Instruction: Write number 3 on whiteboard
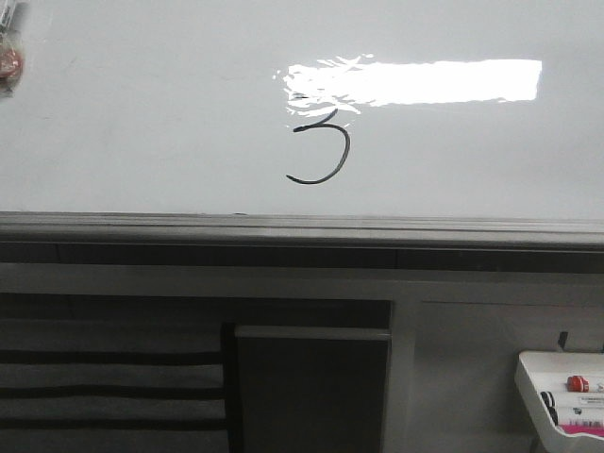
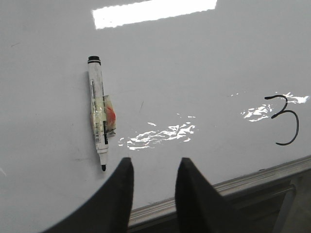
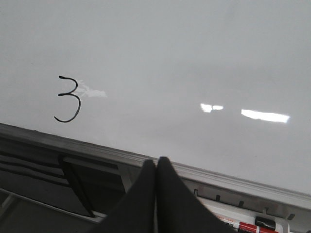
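The whiteboard (image 1: 142,113) fills the upper half of the front view, with a grey rail (image 1: 283,226) along its bottom edge. A dark hand-drawn number 3 (image 1: 321,146) is on it near the middle, just under a light glare. It also shows in the left wrist view (image 2: 285,120) and the right wrist view (image 3: 68,99). A white marker (image 2: 98,119) with tape round it sticks on the board, tip down. My left gripper (image 2: 154,165) is open and empty, just beside the marker's tip. My right gripper (image 3: 156,162) is shut and empty, low by the rail. Neither gripper shows in the front view.
A small white tray (image 1: 566,392) with markers hangs at the lower right below the board; it also shows in the right wrist view (image 3: 243,221). A dark slatted panel (image 1: 113,377) and a dark box (image 1: 311,387) stand below the rail.
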Tool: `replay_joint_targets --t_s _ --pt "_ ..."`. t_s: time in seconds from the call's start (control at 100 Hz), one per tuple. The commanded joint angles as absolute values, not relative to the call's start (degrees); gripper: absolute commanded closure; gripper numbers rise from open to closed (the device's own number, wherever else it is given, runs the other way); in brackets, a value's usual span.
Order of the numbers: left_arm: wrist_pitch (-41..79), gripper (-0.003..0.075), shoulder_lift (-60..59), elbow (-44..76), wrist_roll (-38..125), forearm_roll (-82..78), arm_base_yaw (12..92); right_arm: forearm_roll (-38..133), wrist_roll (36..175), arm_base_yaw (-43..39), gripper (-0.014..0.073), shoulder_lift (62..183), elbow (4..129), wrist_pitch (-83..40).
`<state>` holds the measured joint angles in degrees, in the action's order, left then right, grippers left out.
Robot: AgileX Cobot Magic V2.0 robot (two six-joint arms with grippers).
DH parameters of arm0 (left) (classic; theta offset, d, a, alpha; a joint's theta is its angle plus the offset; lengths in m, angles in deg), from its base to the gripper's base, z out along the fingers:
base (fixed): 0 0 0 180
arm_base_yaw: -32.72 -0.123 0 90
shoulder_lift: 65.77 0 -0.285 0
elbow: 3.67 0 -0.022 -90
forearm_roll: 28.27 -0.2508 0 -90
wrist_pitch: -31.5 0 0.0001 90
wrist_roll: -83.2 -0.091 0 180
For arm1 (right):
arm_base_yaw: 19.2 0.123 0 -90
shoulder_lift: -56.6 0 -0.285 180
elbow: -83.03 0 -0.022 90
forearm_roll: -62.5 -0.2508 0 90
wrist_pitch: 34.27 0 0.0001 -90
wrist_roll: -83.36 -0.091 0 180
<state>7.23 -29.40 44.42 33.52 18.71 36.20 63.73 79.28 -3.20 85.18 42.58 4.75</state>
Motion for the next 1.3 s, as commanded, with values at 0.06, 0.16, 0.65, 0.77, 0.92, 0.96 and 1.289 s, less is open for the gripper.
replay_joint_targets --t_s 0.06,0.16,0.65,0.77,0.92,0.96,1.289 --pt "10.41 0.072 -29.29 43.05 34.11 20.75 36.04 64.62 79.33 -3.49 0.0673 85.54 42.96 0.74" --pt "10.41 0.0739 -29.29 43.05 34.11 20.75 36.04 64.62 79.33 -3.49 0.0673 85.54 42.96 0.74" --pt "24.46 0.0739 -55.64 60.04 33.6 15.65 35.43 64.62 79.33 -3.49 0.0673 85.54 42.96 0.74" --pt "27.11 0.0739 -60.23 65.52 37.26 14.87 35.43 64.62 79.33 -3.49 0.0673 85.54 42.96 0.74" --pt "26.73 0.0739 -60.11 68.79 83.2 -24.21 35.43 64.62 79.33 -3.49 0.0673 85.54 42.96 0.74" --pt "28.02 0.0739 -60.11 69.62 89.67 -29.7 35.54 64.62 79.33 -3.49 0.0673 85.54 42.96 0.74" --pt "33.81 0.0739 -60.11 73.97 90.61 -32.34 35.54 64.62 79.33 -3.49 0.0673 85.54 42.96 0.74"
